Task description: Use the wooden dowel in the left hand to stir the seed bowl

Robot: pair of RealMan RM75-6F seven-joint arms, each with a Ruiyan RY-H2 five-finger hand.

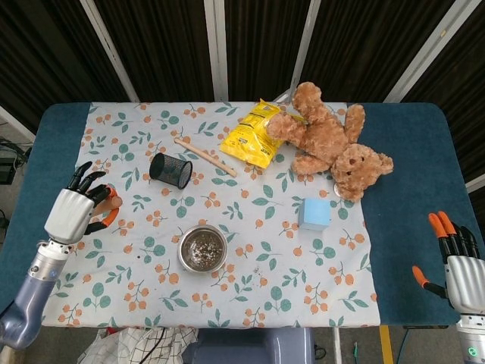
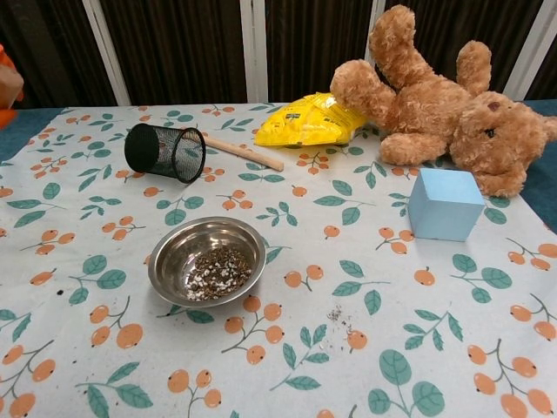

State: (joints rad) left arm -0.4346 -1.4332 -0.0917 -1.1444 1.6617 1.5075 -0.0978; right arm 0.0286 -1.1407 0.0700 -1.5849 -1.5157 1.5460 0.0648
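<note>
The steel seed bowl (image 1: pixel 182 249) (image 2: pixel 158 266) sits on the floral cloth at front centre, with seeds (image 2: pixel 216 272) lying in its bottom. My left hand (image 1: pixel 74 211) hovers over the cloth's left edge, well to the left of the bowl. It pinches a short wooden dowel (image 1: pixel 113 200) between orange-tipped fingers. In the chest view only a sliver of that dowel (image 2: pixel 7 84) shows at the far left edge. My right hand (image 1: pixel 457 259) hangs off the table's front right corner with its fingers apart, holding nothing.
A black mesh cup (image 1: pixel 170 167) (image 2: pixel 164 151) lies on its side behind the bowl, next to a second wooden stick (image 1: pixel 204 156) (image 2: pixel 244 152). A yellow bag (image 1: pixel 250 135), a teddy bear (image 1: pixel 333 144) and a blue cube (image 1: pixel 314 214) stand further right. A few spilled seeds (image 2: pixel 339 318) dot the cloth.
</note>
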